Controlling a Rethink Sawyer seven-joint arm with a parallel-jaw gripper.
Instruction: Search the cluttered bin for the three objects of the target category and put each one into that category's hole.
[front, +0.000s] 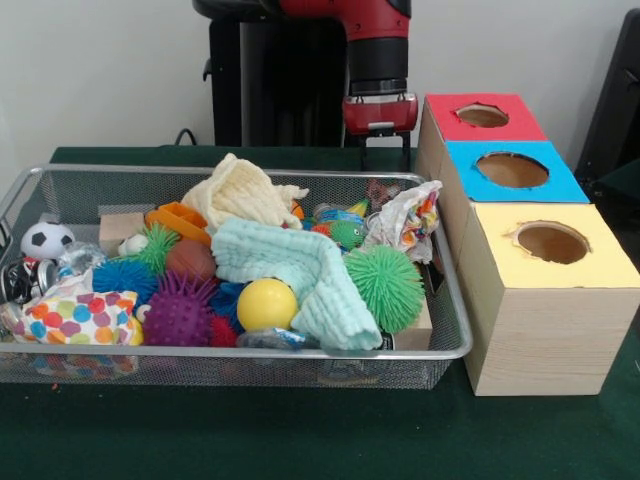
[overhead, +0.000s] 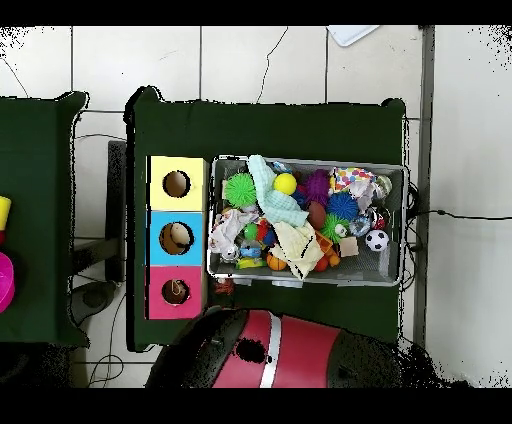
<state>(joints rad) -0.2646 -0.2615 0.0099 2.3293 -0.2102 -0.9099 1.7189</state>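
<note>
Starting at the lower edge of the front view, the wire bin sits on the green table, crammed with toys. At its front lie a yellow ball, a purple spiky ball and a polka-dot cloth; a mint cloth is draped across the middle, with a green spiky ball at its right. Further up the frame are a cream cloth, a crumpled printed cloth and, at far left, a small soccer ball.

Right of the bin stands the wooden box with a yellow hole, then a blue hole, then a red hole furthest up.

The gripper hangs at upper centre, behind the bin's far rim; its jaws are wide open. The target category is not shown, but the step in hand looks like reaching for the reddish item on the table behind the bin. Within the bin, an exposed item such as the yellow ball would probably be easiest; it lies well down-frame and left of the jaws. Descending straight down and avoiding the cloth folds would likely help.
</note>
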